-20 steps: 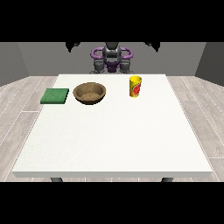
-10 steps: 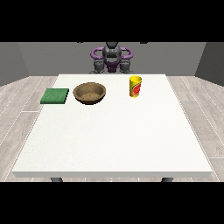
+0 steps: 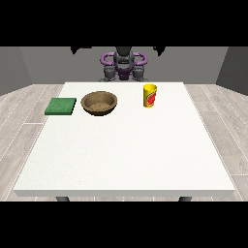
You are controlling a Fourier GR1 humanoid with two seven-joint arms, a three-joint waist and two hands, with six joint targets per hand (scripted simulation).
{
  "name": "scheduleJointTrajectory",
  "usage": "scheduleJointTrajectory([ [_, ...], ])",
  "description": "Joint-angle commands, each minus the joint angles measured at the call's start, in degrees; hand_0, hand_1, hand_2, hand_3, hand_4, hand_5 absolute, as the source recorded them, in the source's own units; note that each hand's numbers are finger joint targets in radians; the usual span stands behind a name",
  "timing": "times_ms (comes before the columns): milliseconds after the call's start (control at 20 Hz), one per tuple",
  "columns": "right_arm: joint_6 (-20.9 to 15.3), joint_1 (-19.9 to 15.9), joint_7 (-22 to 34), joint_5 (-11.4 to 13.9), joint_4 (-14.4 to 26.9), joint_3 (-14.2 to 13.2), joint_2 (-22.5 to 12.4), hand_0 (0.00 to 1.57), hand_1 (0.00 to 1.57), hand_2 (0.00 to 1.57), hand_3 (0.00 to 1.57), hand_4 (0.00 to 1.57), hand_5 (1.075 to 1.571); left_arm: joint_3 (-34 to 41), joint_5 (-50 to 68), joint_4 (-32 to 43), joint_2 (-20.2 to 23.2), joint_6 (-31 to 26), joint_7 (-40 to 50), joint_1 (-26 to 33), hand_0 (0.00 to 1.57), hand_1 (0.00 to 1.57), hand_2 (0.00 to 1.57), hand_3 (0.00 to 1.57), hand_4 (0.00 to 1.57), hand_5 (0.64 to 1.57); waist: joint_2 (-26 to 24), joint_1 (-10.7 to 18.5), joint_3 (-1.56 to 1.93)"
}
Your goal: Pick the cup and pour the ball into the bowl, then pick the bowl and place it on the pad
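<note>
Cup [image 3: 150, 95] upright, looks light, stiff, maybe slick; take it mid-wall, fingers either side; bowl [image 3: 99, 103] by its rim later; hands only partly visible, finger state can't tell.

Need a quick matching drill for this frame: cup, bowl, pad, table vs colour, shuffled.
Things:
1. cup
2. bowl
3. pad
4. table

Colours:
A. green
B. white
C. yellow with a red label
D. brown

Pairs: 1-C, 2-D, 3-A, 4-B
</note>
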Motion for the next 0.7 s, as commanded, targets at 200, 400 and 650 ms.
scheduleJointTrajectory([
  [200, 4.80, -2.80, -12.91, -3.42, 4.46, -4.02, -0.84, 0.00, 0.00, 0.00, 0.00, 0.69, 1.547, 4.18, -1.38, 12.40, 2.08, -3.67, -22.93, -0.29, 0.00, 0.00, 0.00, 0.00, 0.55, 1.496, 14.37, -1.08, -0.02],
  [400, 7.15, -2.94, -10.13, -5.92, 4.60, -6.37, -3.73, 0.00, 0.00, 0.00, 0.00, 0.68, 1.551, 4.68, -2.13, 22.25, 0.87, -3.68, -28.29, -1.04, 0.00, 0.00, 0.00, 0.00, 0.36, 1.483, 13.13, -3.43, -0.03],
  [650, 9.80, -4.87, -13.50, -7.59, 8.27, -9.60, -6.04, 0.00, 0.00, 0.00, 0.00, 0.67, 1.559, 9.93, 0.48, 34.42, 4.11, -7.28, -35.98, -6.76, 0.00, 0.00, 0.00, 0.00, 0.00, 1.451, 14.79, -3.42, -0.03],
])
